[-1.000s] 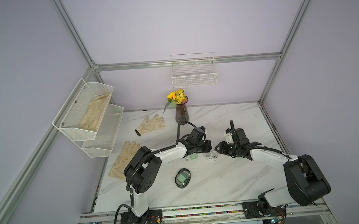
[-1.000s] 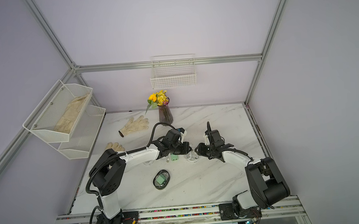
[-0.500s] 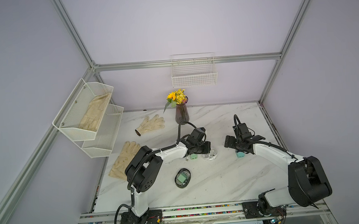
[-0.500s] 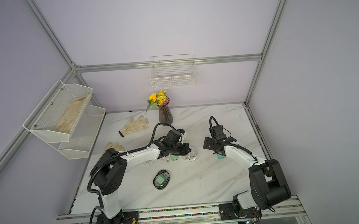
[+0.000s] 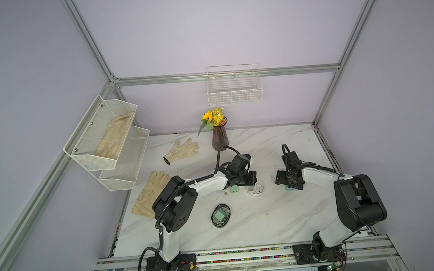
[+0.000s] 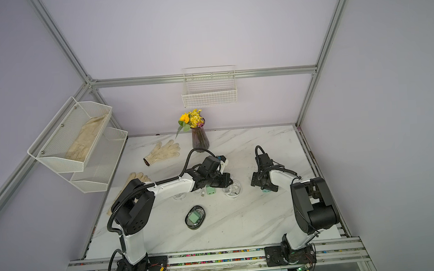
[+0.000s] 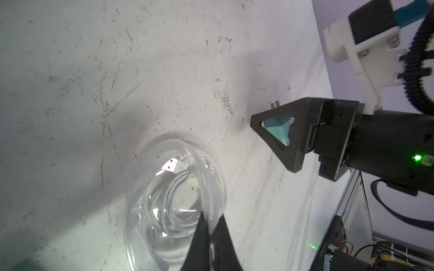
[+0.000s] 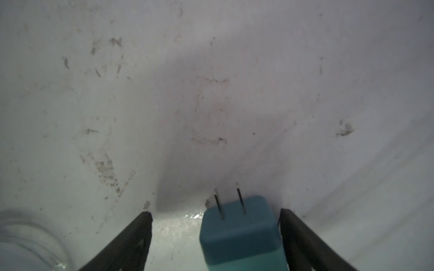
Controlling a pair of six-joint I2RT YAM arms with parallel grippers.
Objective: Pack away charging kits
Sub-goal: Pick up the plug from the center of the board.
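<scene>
right gripper (image 8: pixel 216 212) astride teal adapter (image 8: pixel 239 234), tabletop (image 8: pixel 211 93) ahead

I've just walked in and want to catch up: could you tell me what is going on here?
Two robot arms are packing chargers into clear cases. The left gripper pinches the rim of an open case with a coiled white cable inside. The right gripper stands open around a teal plug on the table, not gripping it. A case nearer the front holds a green plug.
</scene>
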